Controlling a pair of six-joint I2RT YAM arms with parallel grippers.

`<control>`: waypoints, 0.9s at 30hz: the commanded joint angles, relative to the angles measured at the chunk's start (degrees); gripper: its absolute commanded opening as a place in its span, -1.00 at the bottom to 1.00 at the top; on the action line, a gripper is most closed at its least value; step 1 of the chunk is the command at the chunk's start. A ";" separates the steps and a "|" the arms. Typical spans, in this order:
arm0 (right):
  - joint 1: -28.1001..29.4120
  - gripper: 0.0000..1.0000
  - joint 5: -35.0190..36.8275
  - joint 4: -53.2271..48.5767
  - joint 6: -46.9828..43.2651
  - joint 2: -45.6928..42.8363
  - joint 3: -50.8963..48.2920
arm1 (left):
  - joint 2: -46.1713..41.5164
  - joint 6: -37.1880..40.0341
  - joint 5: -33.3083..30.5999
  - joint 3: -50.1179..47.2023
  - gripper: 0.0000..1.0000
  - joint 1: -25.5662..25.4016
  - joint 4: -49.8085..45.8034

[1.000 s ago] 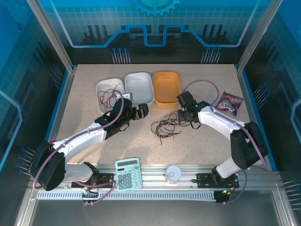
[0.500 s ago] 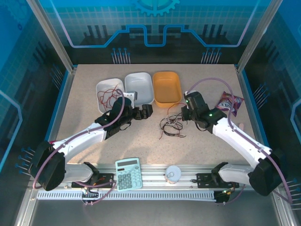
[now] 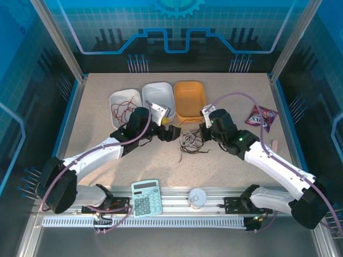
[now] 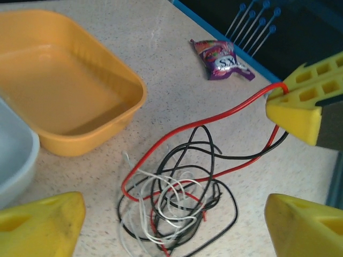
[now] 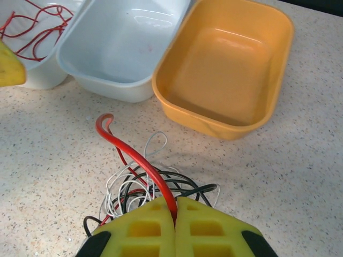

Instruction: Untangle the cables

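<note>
Top cam sits high at 6 o'clock of the table (image 3: 182,171), staring down at all of it. Wrist cams hang in close over the cables (image 4: 171,206): left one faces roughly 2 o'clock, right one 11. Both catch the orange tub (image 5: 225,69).

A speckled beige bench (image 3: 230,91) carries three shallow trays in a row along its far side. The white tray (image 3: 119,98) sits at eleven o'clock, the pale blue tray (image 3: 159,95) touches it on the right, and the orange tray (image 3: 190,99) sits at twelve. A loose tangle of red, black and white cables (image 3: 191,143) lies near the middle. A purple snack packet (image 3: 261,117) lies at two o'clock, well apart from the trays.
</note>
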 commanded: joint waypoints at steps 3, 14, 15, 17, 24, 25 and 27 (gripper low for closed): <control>1.34 -0.89 -2.88 3.89 -2.85 -1.32 -0.83 | 3.28 10.49 2.47 4.76 0.69 -0.04 -3.03; 2.23 -0.87 -4.75 3.92 -3.80 -1.96 -0.67 | 9.11 16.74 8.09 10.22 0.33 -0.03 -4.74; 2.39 -0.86 -4.83 4.05 -3.81 -1.96 -0.68 | 9.74 16.91 8.00 10.75 0.31 0.00 -5.09; 2.57 -0.86 -4.98 4.12 -3.85 -1.74 -0.59 | 10.97 17.12 7.99 11.69 0.30 -0.16 -5.28; 3.15 -0.85 -4.61 3.61 -3.98 -1.23 -0.15 | 13.84 17.72 8.00 14.35 -0.01 -1.18 -5.62; 3.11 -0.85 -4.32 3.57 -3.89 -1.30 -0.24 | 14.16 17.82 7.88 14.70 -0.12 -1.34 -5.83; 3.20 -0.84 -3.81 3.59 -3.73 -1.33 -0.41 | 14.47 17.71 7.69 15.21 -0.40 -1.59 -6.02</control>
